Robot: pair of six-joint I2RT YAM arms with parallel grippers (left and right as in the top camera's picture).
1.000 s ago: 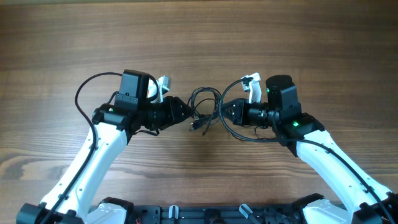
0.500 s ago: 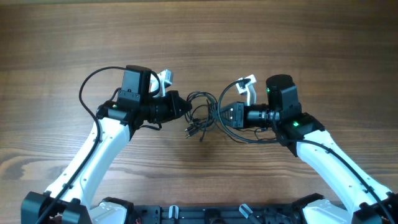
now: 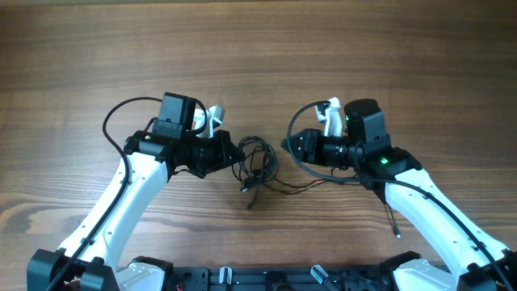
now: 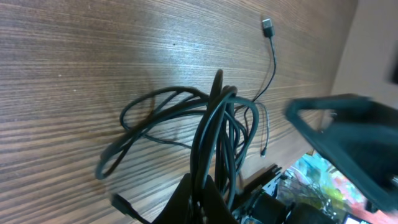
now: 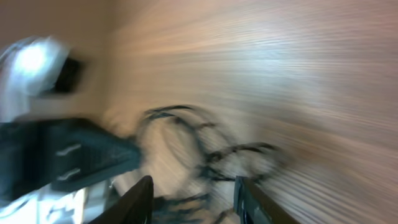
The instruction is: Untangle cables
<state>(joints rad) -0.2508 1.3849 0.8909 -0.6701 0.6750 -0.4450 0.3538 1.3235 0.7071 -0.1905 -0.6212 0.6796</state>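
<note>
Several cables (image 3: 260, 163) hang knotted above the table (image 3: 258, 48) between the arms. Left gripper (image 3: 237, 153) pinches the bundle tight, likely anchoring it. Right gripper (image 3: 287, 145) hovers just beside it, fingers (image 5: 142, 198) spread and empty, probably ready to pull a loose strand.

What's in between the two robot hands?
The cables, a black tangle pinched by the left gripper. Then comes a sliver of bare table before the right gripper. The overhead view shows it.
</note>
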